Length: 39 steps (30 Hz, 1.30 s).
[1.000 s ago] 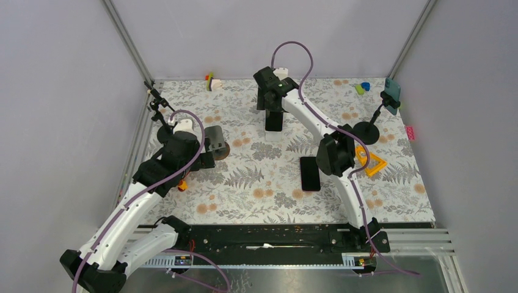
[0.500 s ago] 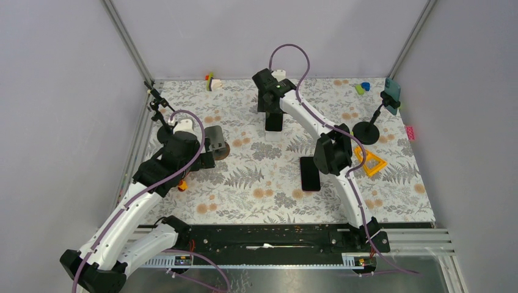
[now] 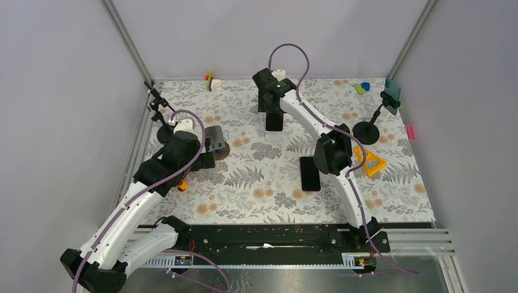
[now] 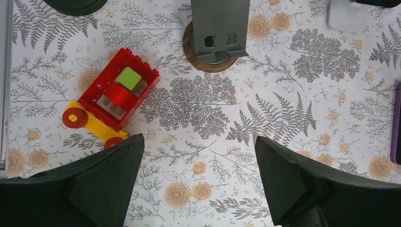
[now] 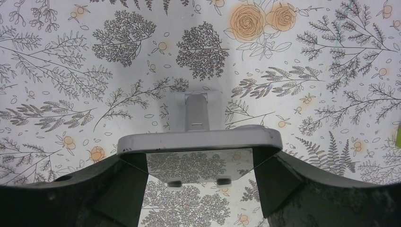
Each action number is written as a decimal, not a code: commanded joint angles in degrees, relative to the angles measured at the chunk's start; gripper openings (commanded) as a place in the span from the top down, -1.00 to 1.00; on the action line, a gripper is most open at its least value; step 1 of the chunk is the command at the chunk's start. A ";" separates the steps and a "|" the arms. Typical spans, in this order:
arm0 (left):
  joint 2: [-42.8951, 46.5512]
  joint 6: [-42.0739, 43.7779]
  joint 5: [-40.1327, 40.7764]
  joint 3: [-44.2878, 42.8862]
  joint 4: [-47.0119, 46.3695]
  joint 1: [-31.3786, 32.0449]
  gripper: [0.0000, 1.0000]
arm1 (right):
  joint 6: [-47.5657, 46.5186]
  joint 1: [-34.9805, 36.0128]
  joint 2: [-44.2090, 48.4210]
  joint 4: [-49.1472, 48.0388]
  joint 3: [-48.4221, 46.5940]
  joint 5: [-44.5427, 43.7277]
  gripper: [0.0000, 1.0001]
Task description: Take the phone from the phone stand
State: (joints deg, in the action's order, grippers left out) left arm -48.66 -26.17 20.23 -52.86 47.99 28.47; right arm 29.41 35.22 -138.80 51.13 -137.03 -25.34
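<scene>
A dark phone leans upright in a white phone stand at the back middle of the table. My right gripper comes down on it from above. In the right wrist view the phone's grey top edge spans the gap of the right gripper, and both fingers press against its sides. The stand's post and two small lips show behind and below the screen. My left gripper hangs open over bare cloth at the left.
A second dark phone lies flat mid-table. A grey stand on a wooden disc and a red and yellow toy train are near the left gripper. A teal phone on a tripod and an orange frame stand right.
The right gripper's jaws have narrowed onto the phone's sides, and the right arm shifted slightly left. The left arm has not moved.
</scene>
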 commanded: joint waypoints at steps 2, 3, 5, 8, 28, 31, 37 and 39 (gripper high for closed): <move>-0.03 -0.11 1.26 0.04 -1.27 0.18 -0.98 | -2.10 -0.52 4.32 0.43 -4.21 -0.21 -0.21; -0.07 -0.17 1.36 0.06 -1.29 0.18 -0.98 | -2.31 -0.55 4.60 0.41 -4.40 -0.31 -0.20; -0.18 -0.11 1.39 0.13 -1.32 0.16 -0.98 | -2.74 -0.57 5.21 0.43 -4.97 -0.28 -0.19; -0.38 -0.10 1.30 0.04 -1.23 0.18 -0.98 | -3.14 -0.51 6.24 0.42 -5.26 0.07 -0.16; -1.03 -0.31 2.00 -0.16 -0.87 0.14 -0.98 | -1.63 -0.44 14.38 0.37 1.00 2.16 -0.12; -0.64 -0.62 3.28 -0.27 -0.41 0.18 -0.98 | -0.81 -0.43 16.68 0.36 4.32 2.81 -0.12; 0.70 -1.07 4.55 -0.05 -0.41 0.18 -0.98 | 0.56 -0.42 23.50 -3.95 16.07 4.67 -0.10; 0.47 -1.03 4.47 -0.05 -0.43 0.18 -0.98 | 1.39 -0.43 26.99 -7.98 22.23 5.47 -0.09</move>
State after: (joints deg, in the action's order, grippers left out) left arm -49.12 -26.68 22.41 -52.84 48.45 28.47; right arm 28.56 35.18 -120.49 49.74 -122.17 -21.56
